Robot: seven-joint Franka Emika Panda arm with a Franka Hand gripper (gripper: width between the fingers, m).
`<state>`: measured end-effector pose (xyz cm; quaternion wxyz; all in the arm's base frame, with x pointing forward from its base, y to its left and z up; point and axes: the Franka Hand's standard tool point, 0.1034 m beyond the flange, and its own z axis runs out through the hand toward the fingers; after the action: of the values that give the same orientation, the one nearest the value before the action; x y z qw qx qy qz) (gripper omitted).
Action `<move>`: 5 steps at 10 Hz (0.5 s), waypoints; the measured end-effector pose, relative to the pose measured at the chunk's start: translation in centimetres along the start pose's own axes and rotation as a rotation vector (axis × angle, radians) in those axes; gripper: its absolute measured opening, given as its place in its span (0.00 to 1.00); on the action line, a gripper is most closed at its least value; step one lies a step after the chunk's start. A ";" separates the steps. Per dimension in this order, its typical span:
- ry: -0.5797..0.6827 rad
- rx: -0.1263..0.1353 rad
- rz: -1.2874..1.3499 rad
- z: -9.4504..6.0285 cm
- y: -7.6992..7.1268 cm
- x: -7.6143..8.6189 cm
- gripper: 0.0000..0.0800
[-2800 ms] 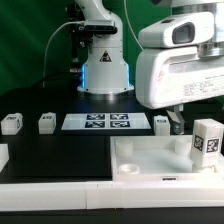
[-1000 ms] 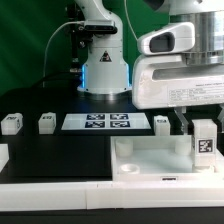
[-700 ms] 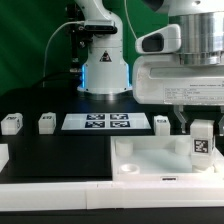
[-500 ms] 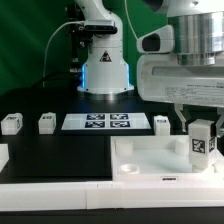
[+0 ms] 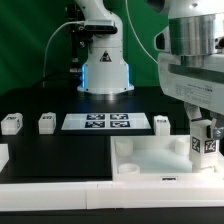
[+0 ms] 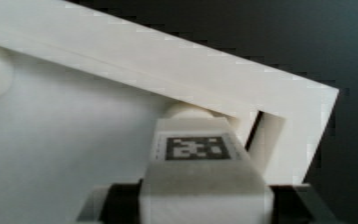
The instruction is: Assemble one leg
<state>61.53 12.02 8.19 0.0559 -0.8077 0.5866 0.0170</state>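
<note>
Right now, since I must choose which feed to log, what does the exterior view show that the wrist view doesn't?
Only the exterior view: three loose blocks on the black table, the marker board and the arm's base. Only the wrist view: how near the leg stands to the tray at its corner rim. Both: the gripper shut on the leg, over the tray.

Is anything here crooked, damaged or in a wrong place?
Nothing stands out. The gripper holds the leg upright at a corner of the tray, on the exterior view's right; the marker board lies flat.
</note>
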 end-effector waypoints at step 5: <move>-0.003 -0.001 -0.121 0.1 0.0 -0.3 0.80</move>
<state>61.44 12.32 8.15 0.0572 -0.8416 0.5368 0.0152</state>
